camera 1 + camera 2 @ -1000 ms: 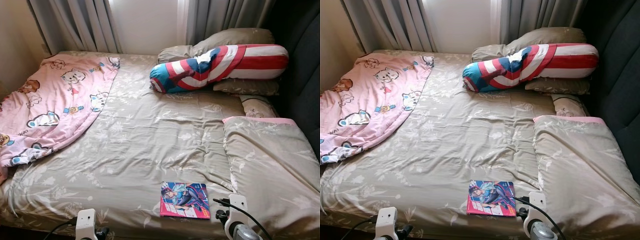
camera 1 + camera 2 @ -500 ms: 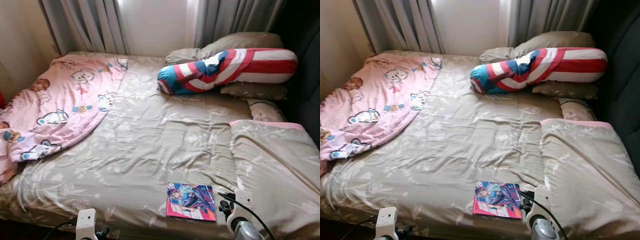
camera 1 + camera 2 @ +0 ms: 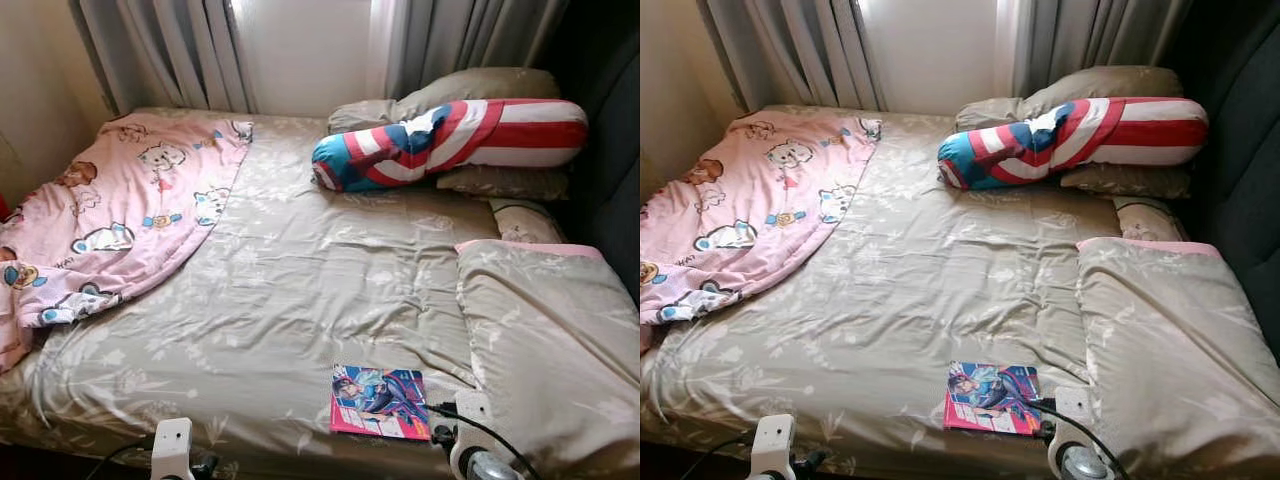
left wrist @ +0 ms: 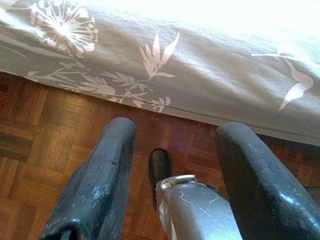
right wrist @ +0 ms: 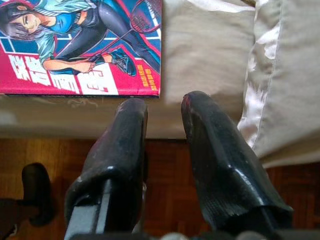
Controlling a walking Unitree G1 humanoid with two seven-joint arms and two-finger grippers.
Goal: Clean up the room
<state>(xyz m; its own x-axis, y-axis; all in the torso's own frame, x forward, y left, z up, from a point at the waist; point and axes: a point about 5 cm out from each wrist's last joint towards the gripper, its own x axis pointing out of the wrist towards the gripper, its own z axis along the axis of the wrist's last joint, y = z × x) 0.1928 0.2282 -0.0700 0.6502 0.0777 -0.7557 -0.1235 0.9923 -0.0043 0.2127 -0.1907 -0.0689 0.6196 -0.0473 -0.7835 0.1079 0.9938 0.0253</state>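
Right claw point(image 5: 162, 117) hovered parted and empty just short of the pink-and-blue illustrated comic book point(image 3: 378, 402) lying at the near edge of the beige floral bed point(image 3: 300, 290). Left claw point(image 4: 172, 150) hung spread over parquet floor point(image 4: 45, 130). Book not yet picked up; tidying barely begun.

Daylight came through the window point(image 3: 300, 50) between the curtains point(image 3: 170, 50) behind the bed, leaving the sheet point(image 3: 300, 270) softly and evenly lit while the dark headboard point(image 3: 610, 150) side sat in shade. The head views were fairly sharp, a little soft and grainy toward the corners. In the left wrist view the sheet's top edge point(image 4: 210, 15) was blown out to white glare, and the fingers point(image 4: 95, 190) close to the lens were blurred.
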